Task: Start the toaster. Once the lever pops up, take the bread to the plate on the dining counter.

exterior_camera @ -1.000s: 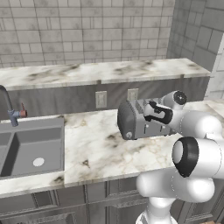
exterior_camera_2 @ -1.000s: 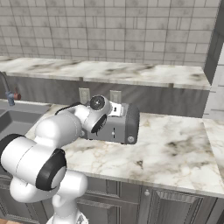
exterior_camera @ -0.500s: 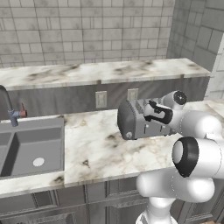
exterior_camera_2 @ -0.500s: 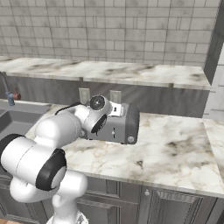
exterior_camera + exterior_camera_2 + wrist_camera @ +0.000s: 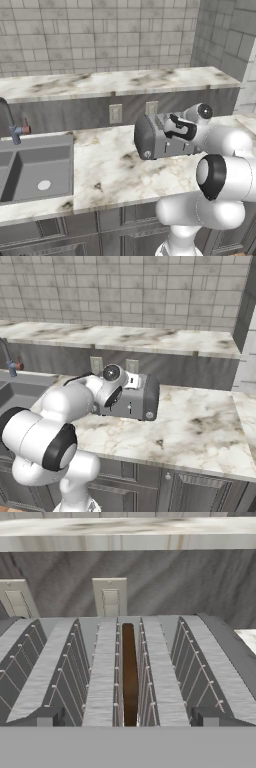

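The grey toaster [image 5: 159, 141] [image 5: 134, 400] stands on the marble worktop, its knob end toward the sink side. My gripper [image 5: 173, 128] [image 5: 126, 718] hovers just over the toaster's top. It is open, with its fingertips [image 5: 46, 716] wide apart and the slots between them. The bread [image 5: 129, 674], a dark brown slice, sits on edge deep in the middle slot, touched by neither finger. Behind the toaster runs the dining counter [image 5: 115, 80] [image 5: 125, 336], a raised marble slab over a grey panel. The plate is out of view.
A sink [image 5: 35, 165] with a faucet [image 5: 10, 122] lies left of the toaster. Two wall outlets [image 5: 115, 113] [image 5: 109, 596] sit in the grey panel behind it. Bare worktop [image 5: 200, 426] stretches to the right of the toaster.
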Controlling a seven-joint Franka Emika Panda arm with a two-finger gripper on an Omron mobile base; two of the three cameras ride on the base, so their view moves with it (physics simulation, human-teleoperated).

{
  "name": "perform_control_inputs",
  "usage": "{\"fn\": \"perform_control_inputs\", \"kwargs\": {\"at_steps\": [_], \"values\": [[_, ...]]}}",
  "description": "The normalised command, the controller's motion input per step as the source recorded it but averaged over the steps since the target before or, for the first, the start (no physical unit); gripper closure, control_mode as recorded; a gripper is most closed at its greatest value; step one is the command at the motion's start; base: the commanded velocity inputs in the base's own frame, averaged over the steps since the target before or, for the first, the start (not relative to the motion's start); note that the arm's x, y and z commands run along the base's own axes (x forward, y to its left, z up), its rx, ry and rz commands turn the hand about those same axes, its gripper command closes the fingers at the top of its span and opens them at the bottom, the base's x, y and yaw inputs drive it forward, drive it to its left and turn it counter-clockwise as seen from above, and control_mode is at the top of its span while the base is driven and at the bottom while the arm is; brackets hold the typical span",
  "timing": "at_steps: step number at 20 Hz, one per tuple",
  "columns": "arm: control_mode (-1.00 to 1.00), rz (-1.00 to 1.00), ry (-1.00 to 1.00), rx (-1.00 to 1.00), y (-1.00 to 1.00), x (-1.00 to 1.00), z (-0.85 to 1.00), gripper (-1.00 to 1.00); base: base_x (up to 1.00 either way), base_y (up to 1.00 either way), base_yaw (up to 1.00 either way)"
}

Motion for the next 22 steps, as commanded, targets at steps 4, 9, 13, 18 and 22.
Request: {"fn": "perform_control_inputs", "kwargs": {"at_steps": [4,9,13,18,22], "values": [[-1.00,0.00,0.00,0.00,0.00,0.11,0.00,-1.00,0.00,0.00,0.00],[-1.00,0.00,0.00,0.00,0.00,0.12,0.00,-1.00,0.00,0.00,0.00],[-1.00,0.00,0.00,0.00,0.00,0.00,0.00,-1.00,0.00,0.00,0.00],[-1.00,0.00,0.00,0.00,0.00,0.00,-0.02,-1.00,0.00,0.00,0.00],[-1.00,0.00,0.00,0.00,0.00,0.00,-0.05,-1.00,0.00,0.00,0.00]]}}
